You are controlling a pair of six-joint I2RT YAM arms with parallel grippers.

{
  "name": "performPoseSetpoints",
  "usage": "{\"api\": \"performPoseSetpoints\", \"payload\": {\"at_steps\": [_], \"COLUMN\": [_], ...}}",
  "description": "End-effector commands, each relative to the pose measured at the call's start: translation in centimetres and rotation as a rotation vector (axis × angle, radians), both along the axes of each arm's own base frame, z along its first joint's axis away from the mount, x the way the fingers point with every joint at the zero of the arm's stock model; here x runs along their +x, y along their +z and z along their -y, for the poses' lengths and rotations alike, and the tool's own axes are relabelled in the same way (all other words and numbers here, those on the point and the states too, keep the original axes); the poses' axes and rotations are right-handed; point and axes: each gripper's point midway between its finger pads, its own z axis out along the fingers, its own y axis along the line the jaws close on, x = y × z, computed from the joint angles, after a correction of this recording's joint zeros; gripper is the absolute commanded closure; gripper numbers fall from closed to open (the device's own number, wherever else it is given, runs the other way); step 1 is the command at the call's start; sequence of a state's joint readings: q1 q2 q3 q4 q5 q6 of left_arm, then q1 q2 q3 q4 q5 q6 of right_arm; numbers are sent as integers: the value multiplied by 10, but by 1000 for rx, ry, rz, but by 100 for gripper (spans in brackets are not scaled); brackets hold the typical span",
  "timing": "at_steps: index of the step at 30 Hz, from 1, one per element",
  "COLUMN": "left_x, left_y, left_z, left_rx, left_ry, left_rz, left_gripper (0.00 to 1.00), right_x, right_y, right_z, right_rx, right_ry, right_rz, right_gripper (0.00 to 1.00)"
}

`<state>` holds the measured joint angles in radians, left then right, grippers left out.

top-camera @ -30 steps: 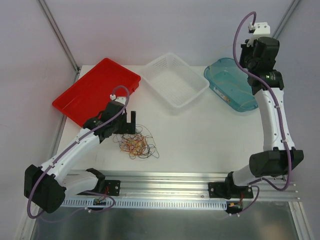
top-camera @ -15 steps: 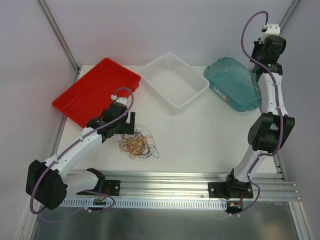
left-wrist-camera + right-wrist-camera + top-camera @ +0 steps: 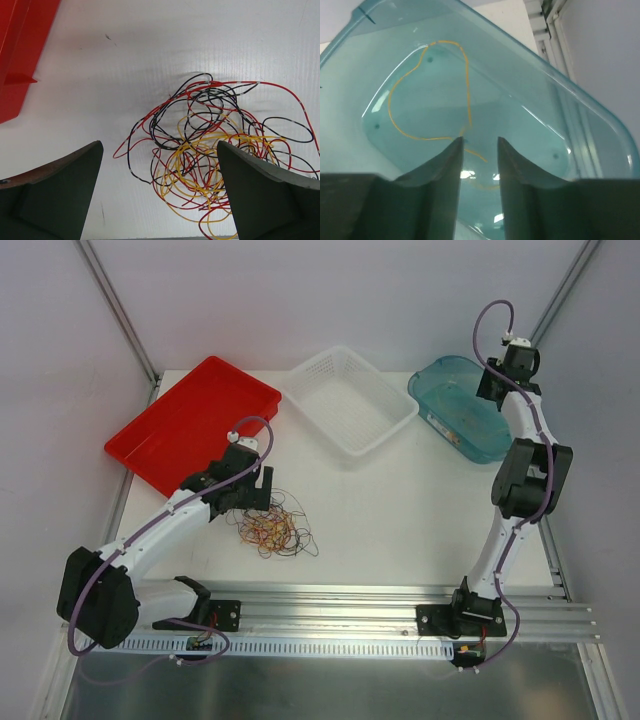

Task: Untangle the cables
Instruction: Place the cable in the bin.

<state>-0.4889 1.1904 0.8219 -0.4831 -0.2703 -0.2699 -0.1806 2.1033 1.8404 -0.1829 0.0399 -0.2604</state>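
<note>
Yellow, red and black cables [image 3: 275, 528] heaped in one loose tangle on the white table [image 3: 400, 510], toward the near left. Poised over the heap's left side, the left gripper [image 3: 157, 147], jaws spread wide, nothing between them. Beyond it, a red tray [image 3: 190, 420] at the far left corner. At the far middle, a white basket [image 3: 350, 405], set at an angle. Farthest right, a teal bin [image 3: 432, 380] with a single yellow cable [image 3: 468, 85] looped on its floor. Over that bin, the right gripper [image 3: 480, 145], fingers a narrow gap apart, gripping nothing. Yellow cable running close past the left fingertip; contact impossible to tell.
</note>
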Motion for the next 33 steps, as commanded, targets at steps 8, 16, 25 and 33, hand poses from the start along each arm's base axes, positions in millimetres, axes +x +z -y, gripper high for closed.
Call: {"api": "performPoseSetpoints", "payload": {"at_steps": [8, 16, 25, 33], "left_x": [8, 2, -15, -44], "left_y": [19, 31, 31, 5], "left_z": [11, 16, 25, 38], "left_rx": [-62, -121, -240, -390], "left_ry": [-28, -24, 19, 131], "left_rz": [42, 69, 36, -104], "left_gripper": [1, 1, 1, 4], "right_x": [-30, -116, -226, -313], "right_y": [63, 102, 86, 43], "right_z": [-19, -88, -213, -319], "right_rx": [62, 134, 207, 287], "right_ry": [5, 70, 315, 608], "right_rz": [46, 55, -34, -130], "right_gripper": [36, 27, 18, 18]}}
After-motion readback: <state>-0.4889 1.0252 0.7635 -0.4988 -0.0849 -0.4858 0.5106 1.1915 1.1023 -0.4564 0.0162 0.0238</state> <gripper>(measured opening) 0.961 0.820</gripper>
